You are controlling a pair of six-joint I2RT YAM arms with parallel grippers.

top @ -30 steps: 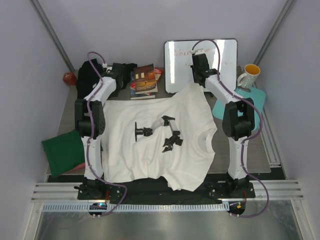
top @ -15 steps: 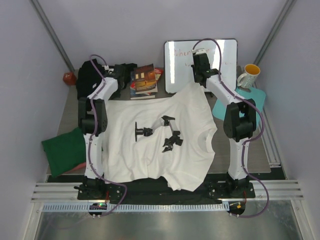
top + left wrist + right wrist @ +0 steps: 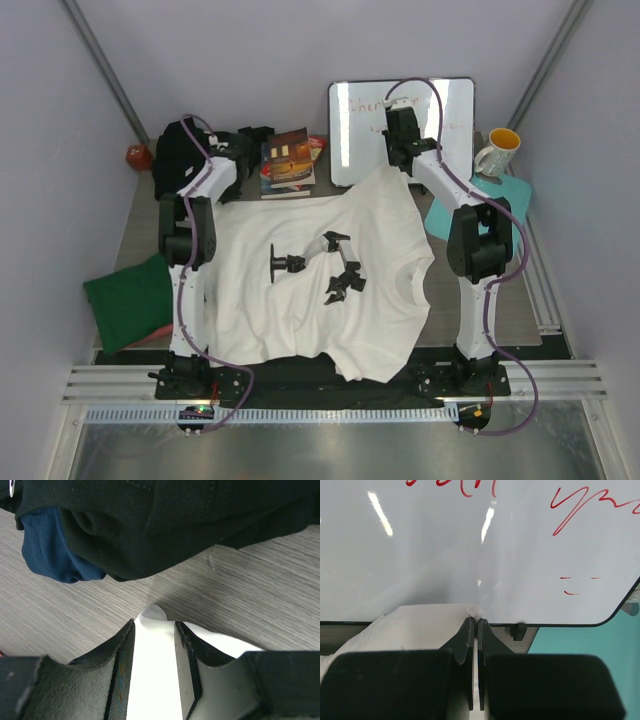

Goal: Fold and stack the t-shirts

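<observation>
The white t-shirt (image 3: 320, 290) with black printed marks lies spread flat across the middle of the table. My left gripper (image 3: 230, 157) is at its far left corner, beside the black t-shirt pile (image 3: 177, 150). In the left wrist view the jaws (image 3: 154, 630) are part open around the edge of the white cloth (image 3: 152, 670), with the black t-shirt (image 3: 175, 520) just ahead. My right gripper (image 3: 396, 166) is shut on the shirt's far right corner; in the right wrist view (image 3: 474, 622) the white cloth (image 3: 420, 625) runs into the closed jaws.
A whiteboard (image 3: 400, 125) stands just behind the right gripper. Books (image 3: 290, 160) lie at the back centre. A mug (image 3: 497, 152) and a teal mat (image 3: 485, 205) are at the right. A dark green t-shirt (image 3: 125, 300) lies at the left edge. Navy cloth (image 3: 50, 550) lies under the black pile.
The left arm's elbow has shifted a little to the right and its gripper is lower. The right arm and the white shirt look the same.
</observation>
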